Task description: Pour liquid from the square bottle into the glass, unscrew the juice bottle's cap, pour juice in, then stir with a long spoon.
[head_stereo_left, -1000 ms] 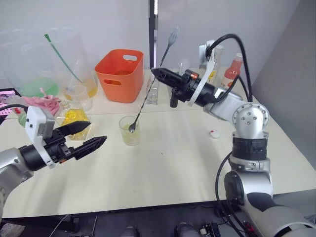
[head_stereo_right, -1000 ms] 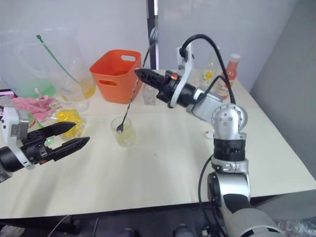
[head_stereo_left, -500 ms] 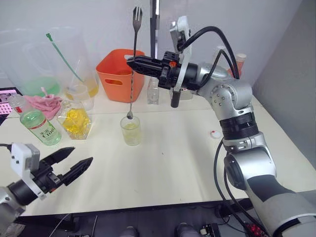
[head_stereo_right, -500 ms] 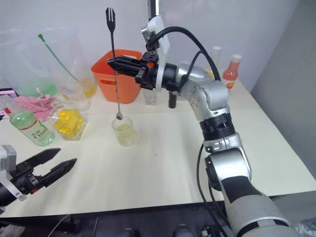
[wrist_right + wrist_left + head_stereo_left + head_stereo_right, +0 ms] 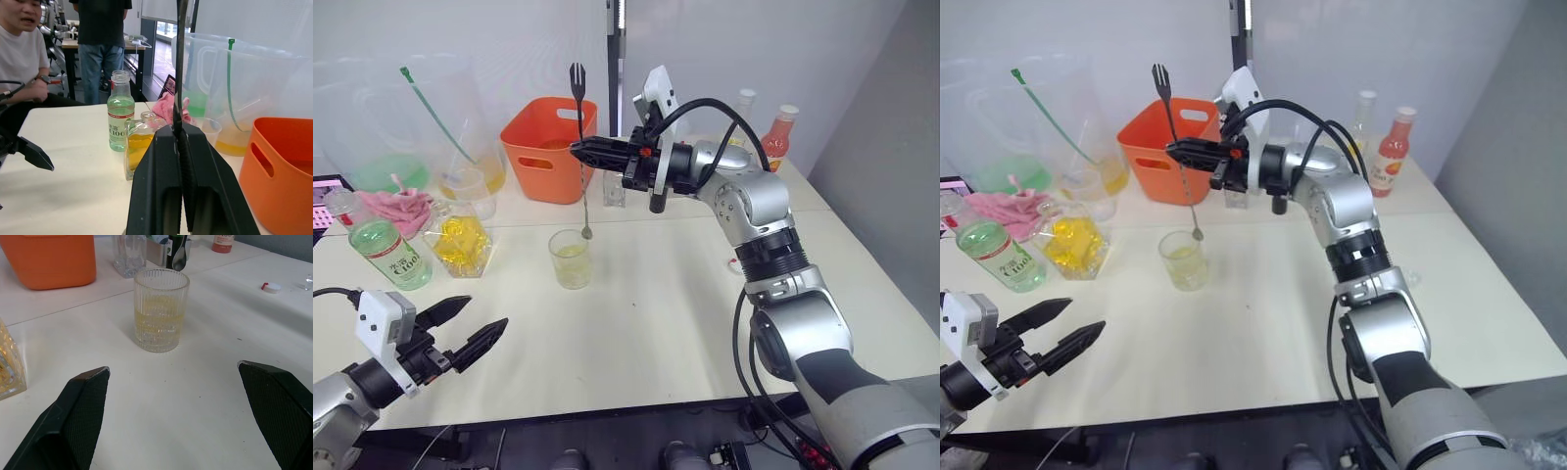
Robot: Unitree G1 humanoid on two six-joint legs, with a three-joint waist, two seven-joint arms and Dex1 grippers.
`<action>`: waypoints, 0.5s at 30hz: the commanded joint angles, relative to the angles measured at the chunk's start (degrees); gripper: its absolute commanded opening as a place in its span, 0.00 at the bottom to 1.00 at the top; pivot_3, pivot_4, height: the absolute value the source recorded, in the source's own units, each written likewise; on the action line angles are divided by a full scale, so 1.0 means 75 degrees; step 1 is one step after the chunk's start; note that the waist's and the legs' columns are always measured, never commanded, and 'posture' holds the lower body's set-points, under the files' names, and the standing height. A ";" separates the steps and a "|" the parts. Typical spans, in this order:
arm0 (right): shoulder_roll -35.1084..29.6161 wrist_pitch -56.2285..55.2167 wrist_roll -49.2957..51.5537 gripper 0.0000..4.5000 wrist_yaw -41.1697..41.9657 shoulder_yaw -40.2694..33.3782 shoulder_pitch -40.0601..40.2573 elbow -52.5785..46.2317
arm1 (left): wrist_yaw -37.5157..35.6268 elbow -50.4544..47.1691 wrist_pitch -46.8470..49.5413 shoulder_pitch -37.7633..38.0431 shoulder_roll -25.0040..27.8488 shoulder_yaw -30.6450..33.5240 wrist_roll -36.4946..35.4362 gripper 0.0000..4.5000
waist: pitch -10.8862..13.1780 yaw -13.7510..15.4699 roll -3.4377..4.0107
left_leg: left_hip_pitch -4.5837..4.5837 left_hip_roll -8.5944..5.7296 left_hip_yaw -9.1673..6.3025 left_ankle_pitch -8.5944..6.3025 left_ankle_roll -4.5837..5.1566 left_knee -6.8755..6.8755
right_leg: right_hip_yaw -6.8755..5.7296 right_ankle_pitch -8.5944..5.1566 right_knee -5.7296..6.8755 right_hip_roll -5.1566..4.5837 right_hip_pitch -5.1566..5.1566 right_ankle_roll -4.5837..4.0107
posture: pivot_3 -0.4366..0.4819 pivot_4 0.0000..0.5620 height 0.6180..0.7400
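The glass (image 5: 571, 258) holds a little pale yellow liquid and stands mid-table. My right gripper (image 5: 578, 149) is shut on the stem of the long spoon (image 5: 582, 186), which hangs nearly upright with its small bowl (image 5: 179, 257) just above the glass's rim and out of the liquid. To the left stand the square bottle (image 5: 460, 241) and, uncapped, the juice bottle (image 5: 386, 251). The juice bottle's cap (image 5: 270, 286) lies on the table to the right of the glass. My left gripper (image 5: 484, 313) is open and empty, low near the front edge, apart from everything.
An orange basket (image 5: 551, 147) stands behind the glass. Large clear pitchers (image 5: 411, 117) with a green stick, a cloudy cup (image 5: 470, 191) and a pink cloth (image 5: 396, 206) crowd the back left. A red bottle (image 5: 777, 137) and a clear bottle (image 5: 741, 106) stand back right. People (image 5: 29, 63) are beyond the table.
The spoon has come up out of the glass and swung upright. My right gripper moved left over the glass. My left gripper drew back from the square bottle to the front edge.
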 commanded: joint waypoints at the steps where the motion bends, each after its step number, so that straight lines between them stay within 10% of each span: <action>1: 0.0113 -0.0164 -0.0150 0.00 -0.0097 -0.0050 -0.0037 -0.0179 | -0.0032 0.0011 -0.0219 -0.0092 0.0118 0.0024 0.0083 0.99 | 0.0000 0.0001 0.0000 | 0.0000 0.0000 0.0000 0.0000 0.0000 0.0000 | 0.0000 0.0000 0.0001 0.0000 -0.0001 0.0000 | 0.48 0.27 1.00; 15: 0.0437 -0.0180 -0.0196 0.00 -0.0123 -0.0145 -0.0373 -0.0137 | 0.0022 -0.0096 -0.0511 0.0222 -0.0113 -0.0328 0.0457 0.99 | 0.0000 0.0003 0.0000 | -0.0038 0.0003 0.0003 0.0001 -0.0001 0.0000 | 0.0000 0.0006 0.0010 0.0000 -0.0057 -0.0010 | 0.48 0.27 1.00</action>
